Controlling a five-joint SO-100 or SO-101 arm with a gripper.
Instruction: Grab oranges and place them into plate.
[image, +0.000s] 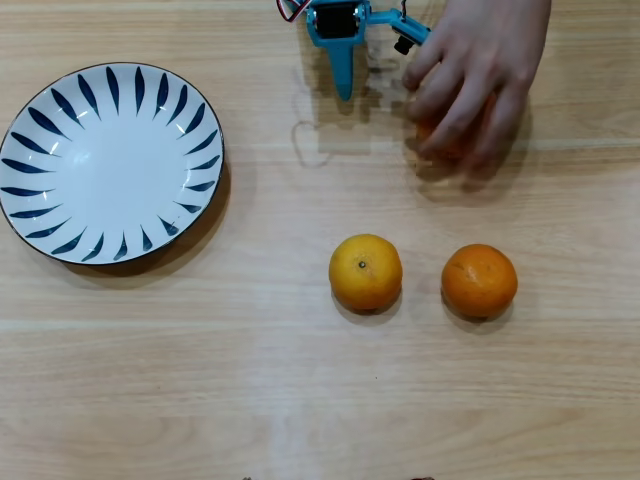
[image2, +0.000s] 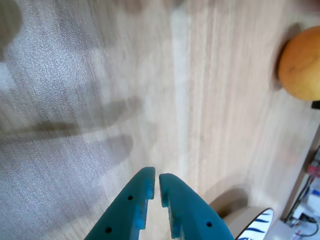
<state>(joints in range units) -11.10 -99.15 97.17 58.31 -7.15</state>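
1. Nothing is on the plate (image: 110, 160) yet; its white middle is bare in the overhead view, so as far as the pictures show the whole task is still to do.
2. Two oranges sit on the bench (image: 250, 400) well right of the plate: the yellower orange (image: 365, 272) with a stem dot, and a deeper orange one (image: 479, 281) just to its right, apart from each other.
3. A third orange (image: 440, 140) is mostly hidden under a person's hand (image: 480, 75) near the top right of the overhead view; the hand is on it, so it is not free to pick.
4. The gripper (image2: 154, 192) holds nothing; in the wrist view the teal jaws stand almost together, only a thin slit between the tips, over bare wood.
5. In the overhead view the arm (image: 340, 35) sits at the top edge, just left of the hand, so room on that side is tight.
6. The wrist view shows one orange (image2: 302, 65) at its right edge and a sliver of plate rim at the bottom right.
7. The bench between fruit and plate is open, giving a clear carrying lane, I judge.
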